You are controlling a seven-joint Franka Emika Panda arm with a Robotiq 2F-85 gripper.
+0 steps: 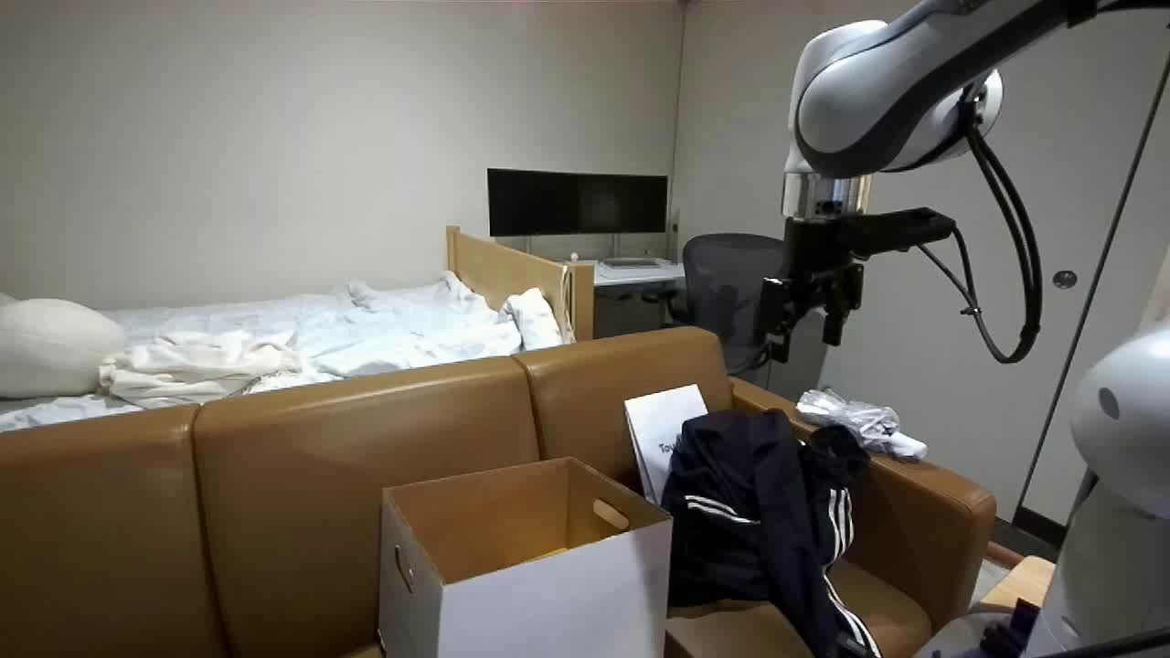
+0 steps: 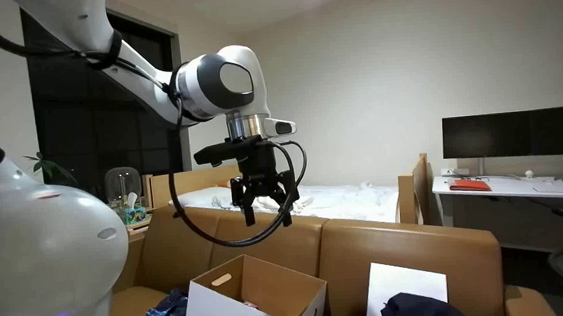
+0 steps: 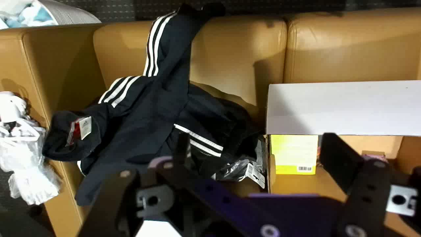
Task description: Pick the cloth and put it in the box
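Poised, nothing held

In the wrist view, the striped jacket (image 3: 164,98), likely the cloth, lies on the sofa (image 3: 352,49) at nine o'clock; the box (image 3: 342,108) at three, presumably for easy transfer. The empty gripper (image 2: 268,220) hangs splayed wide, apparently to straddle the cloth.

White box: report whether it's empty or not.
The white box is not empty: through its open top, the wrist view shows a yellow item with a barcode inside.
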